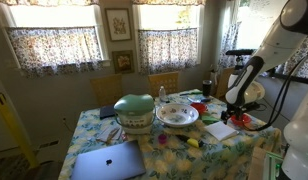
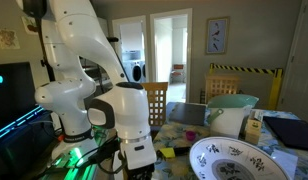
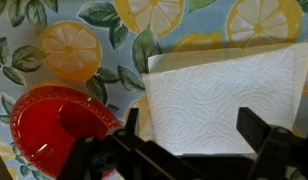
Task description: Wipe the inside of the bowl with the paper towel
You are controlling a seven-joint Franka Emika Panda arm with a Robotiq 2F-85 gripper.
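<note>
Wrist view: the two dark fingers [image 3: 256, 128] of the gripper [image 3: 189, 125] stand wide apart, with nothing between them, directly above the paper towel [image 3: 219, 95], a white embossed sheet lying flat on the lemon-print tablecloth [image 3: 69, 50]; the fingertips do not touch the sheet. Just beside the towel, at the lower left of the same view, lies a small red dish [image 3: 54, 125], its rim close to the sheet's corner. In an exterior view the gripper [image 1: 234, 103] hangs low over the towel [image 1: 220, 130] near the table's edge, carried by the white arm [image 1: 284, 40]. The speckled bowl [image 1: 177, 113] stands upright and apart from the towel, toward the table's middle, beside the pale green lidded pot [image 1: 134, 110]; a grey laptop [image 1: 109, 160] lies closed at the near end. In an exterior view the bowl [image 2: 234, 160] shows its patterned interior, with the pot [image 2: 230, 112] behind it.
</note>
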